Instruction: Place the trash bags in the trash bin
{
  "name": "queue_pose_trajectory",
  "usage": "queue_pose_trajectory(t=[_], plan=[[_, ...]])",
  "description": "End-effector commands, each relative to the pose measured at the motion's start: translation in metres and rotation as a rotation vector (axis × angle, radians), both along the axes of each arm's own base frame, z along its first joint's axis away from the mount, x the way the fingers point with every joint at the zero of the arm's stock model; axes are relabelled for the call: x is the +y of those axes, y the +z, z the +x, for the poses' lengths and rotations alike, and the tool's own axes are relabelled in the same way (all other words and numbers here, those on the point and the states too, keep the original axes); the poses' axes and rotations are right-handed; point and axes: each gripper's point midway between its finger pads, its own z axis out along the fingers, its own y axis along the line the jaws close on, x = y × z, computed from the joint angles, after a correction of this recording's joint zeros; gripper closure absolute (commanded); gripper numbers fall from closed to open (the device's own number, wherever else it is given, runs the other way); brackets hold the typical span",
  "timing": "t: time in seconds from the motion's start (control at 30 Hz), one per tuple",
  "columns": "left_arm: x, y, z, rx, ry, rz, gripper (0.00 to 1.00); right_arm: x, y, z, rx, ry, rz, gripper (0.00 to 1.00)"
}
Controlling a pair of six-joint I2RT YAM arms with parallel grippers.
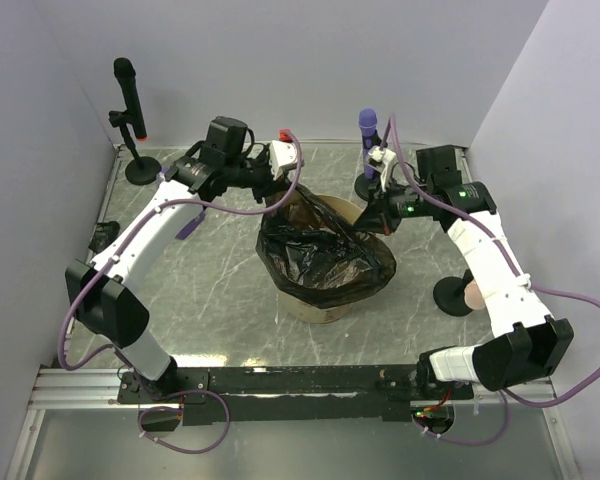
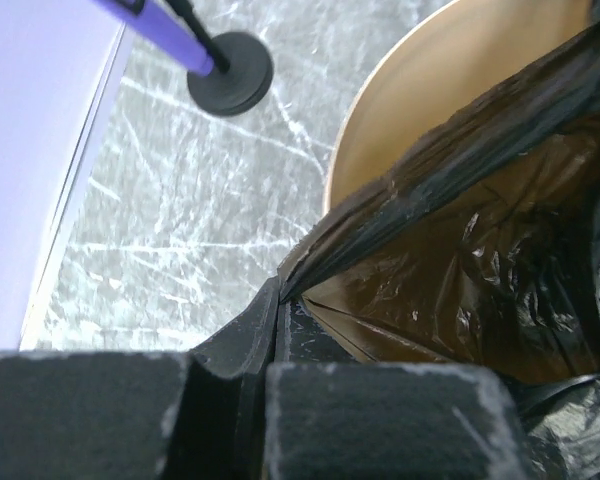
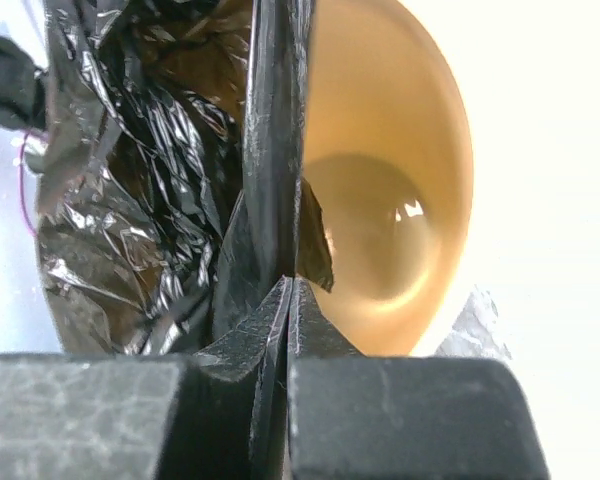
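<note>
Black glossy film, thin and heavily crinkled: the trash bag [image 1: 325, 262] sits over the trash bin [image 1: 320, 312] at the middle of the tabletop [image 1: 210, 270]. It is bunched in folds across the bin's mouth and hangs down the near side. Where the film is stretched it shows brown against the bin behind it.

Trash bin: round, tapered, tan, smooth wall. The far rim is uncovered in the top view. From the right wrist its inside [image 3: 380, 150] is pale amber with a glossy round floor. Most of the outer side is hidden by film; no print or lettering can be read.

Left end effector [image 1: 280, 196]: jaws closed on the bag's edge at the bin's far-left rim. The left wrist view shows the pads [image 2: 278, 300] pinched together on a taut black fold [image 2: 480, 250], the bin wall [image 2: 410, 110] just beyond.

Right end effector [image 1: 372, 222]: jaws closed on the bag's edge at the far-right rim. The right wrist view shows the tips [image 3: 288, 290] meeting on a vertical pleat of film [image 3: 130, 180].

Tabletop: grey-green marble pattern, white veins.

Black microphone [image 1: 127, 85] on a stand at the far left; purple microphone [image 1: 367, 125] on a round black base [image 2: 230, 85] behind the bin.
</note>
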Motion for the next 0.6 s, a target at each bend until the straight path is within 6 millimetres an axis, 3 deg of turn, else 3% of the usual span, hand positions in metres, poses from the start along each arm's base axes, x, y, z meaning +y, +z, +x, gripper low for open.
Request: queue_pose_trajectory(t=[0.0, 0.03, 0.1, 0.17, 0.37, 0.57], plan=[[-0.001, 0.008, 0.014, -0.013, 0.072, -0.046, 0.99, -0.011, 0.02, 0.002, -0.03, -0.065, 0.06, 1.0], [-0.002, 0.011, 0.014, -0.013, 0.07, -0.053, 0.99, -0.01, 0.028, -0.001, -0.042, -0.053, 0.089, 0.94], [-0.003, 0.012, 0.014, -0.007, 0.075, -0.066, 0.99, -0.012, 0.035, -0.003, -0.062, -0.063, 0.101, 0.72], [-0.004, 0.015, 0.014, -0.008, 0.077, -0.078, 0.99, -0.012, 0.034, -0.009, -0.068, -0.032, 0.098, 0.55], [-0.006, 0.022, 0.014, -0.013, 0.082, -0.106, 0.99, -0.014, 0.017, -0.024, -0.044, -0.009, 0.087, 0.47], [-0.006, 0.026, 0.012, -0.016, 0.083, -0.126, 0.99, -0.018, 0.0, -0.012, -0.051, -0.042, 0.04, 0.46]])
